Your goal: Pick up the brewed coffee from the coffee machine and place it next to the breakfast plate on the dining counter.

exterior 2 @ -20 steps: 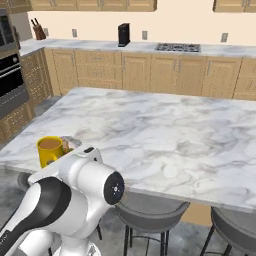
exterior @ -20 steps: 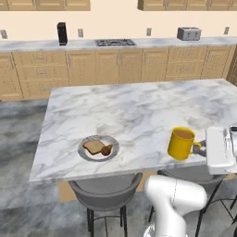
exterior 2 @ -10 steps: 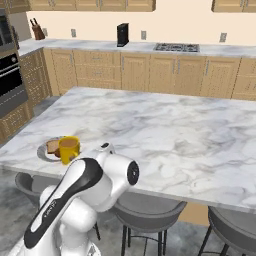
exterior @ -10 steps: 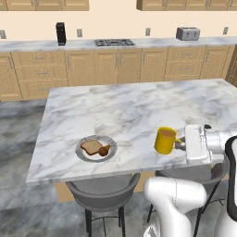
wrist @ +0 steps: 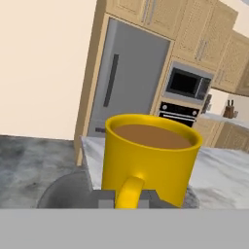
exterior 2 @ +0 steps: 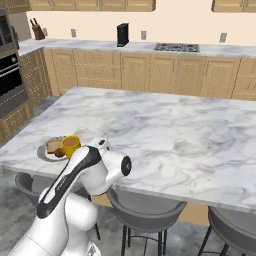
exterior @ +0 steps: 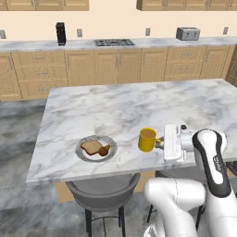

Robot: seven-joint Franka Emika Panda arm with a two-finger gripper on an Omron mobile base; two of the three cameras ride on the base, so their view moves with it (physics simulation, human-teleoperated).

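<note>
The brewed coffee [exterior: 147, 140], a yellow mug with brown liquid inside, hangs upright low over the dining counter [exterior: 129, 106], near its front edge. My gripper [exterior: 160, 143] is shut on the mug's handle [wrist: 129, 192], coming at it from the right. The hand view has the mug [wrist: 153, 158] close up, with a dark fingertip on each side of the handle. The breakfast plate [exterior: 96, 148], with toast and a dark bit of food, lies a short way left of the mug. In the right base view the mug [exterior 2: 71, 146] sits just beside the plate [exterior 2: 50, 150]. The coffee machine [exterior: 60, 33] stands far back on the wall counter.
A silver toaster [exterior: 188, 33] and a stovetop [exterior: 114, 42] sit on the far wall counter. Grey stools [exterior: 102, 196] stand under the island's front edge. A fridge [wrist: 124, 78] and a wall oven [exterior 2: 10, 80] line the left side of the room.
The gripper has carried the mug leftward along the island's front edge, from a little further right to a spot close to the plate.
</note>
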